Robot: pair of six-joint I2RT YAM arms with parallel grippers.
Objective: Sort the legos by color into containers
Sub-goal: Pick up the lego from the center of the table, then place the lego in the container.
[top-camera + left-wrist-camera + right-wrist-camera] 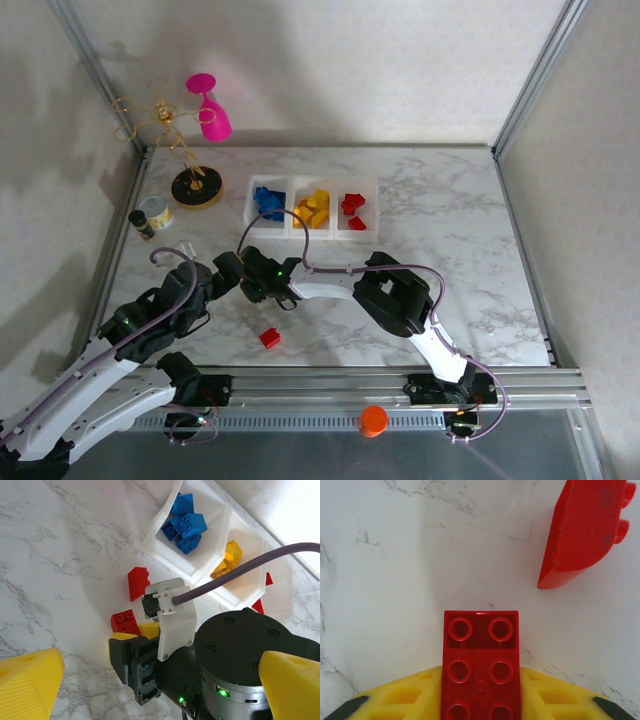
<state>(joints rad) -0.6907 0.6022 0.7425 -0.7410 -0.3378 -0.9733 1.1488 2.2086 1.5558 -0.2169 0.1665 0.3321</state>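
- Right end effector [480, 702] is clamped on an oblong red lego [481, 660], studs up and yellow pads on both long sides. It sits low over the table [450, 230] - can't tell if it touches.
- From my left wrist view, that held lego [125, 622] is just near of the containers [150, 545], on the blue bin's side.
- A second red lego [582, 532] lies tipped on its side, just beside the held one and apart from it. It is between the held one and the blue bin.
- Left end effector [160, 677] is spread wide with nothing between the fingers, just near-left of the right one.
- The containers are at the far middle of the table, a row of three: blue legos [268, 200] left, yellow legos [313, 208] middle, red legos [353, 210] right.
- A third red lego [270, 338] sits loose on the near side of the table, well apart from the bins.
- A black-and-gold stand [195, 187] is left of the bins.
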